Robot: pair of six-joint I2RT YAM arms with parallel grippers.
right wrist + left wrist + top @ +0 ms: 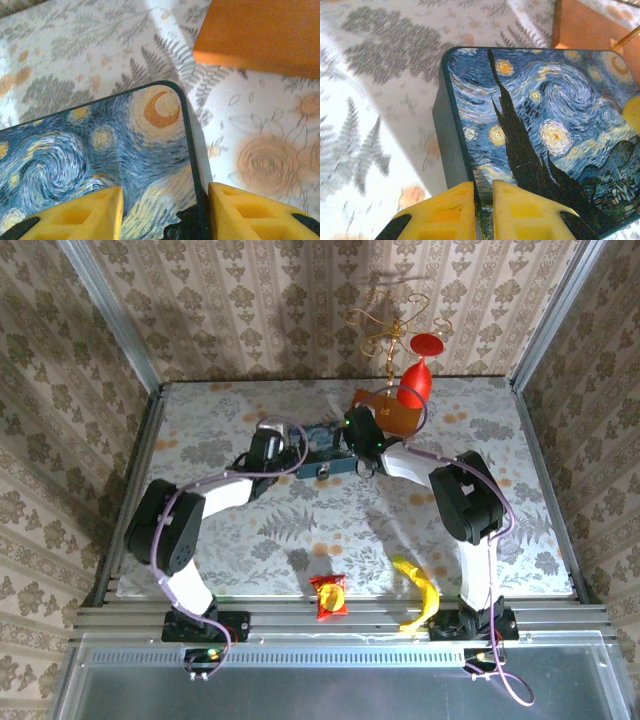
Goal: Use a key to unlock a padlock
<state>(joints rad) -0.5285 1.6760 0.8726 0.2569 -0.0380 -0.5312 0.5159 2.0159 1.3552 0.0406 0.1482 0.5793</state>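
Blue tin (545, 115) (one): left gripper (482, 192) nearly shut over its edge, right gripper (165, 200) spread wide astride its corner.

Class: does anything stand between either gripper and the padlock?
The padlock hangs on the tin's front, between the two grippers. The blue painted tin sits at both: the left gripper is nearly shut over its edge, the right gripper straddles its corner.

right end effector (165, 200) down at the bottom edge, 2 yellow fingers (85, 212) spread wide, corner of the blue swirl-painted tin (100, 145) poking in between them, its dark rim close by the right-hand finger, orange block (260, 35) top right, apart from the tin, floral table (260, 150) underneath
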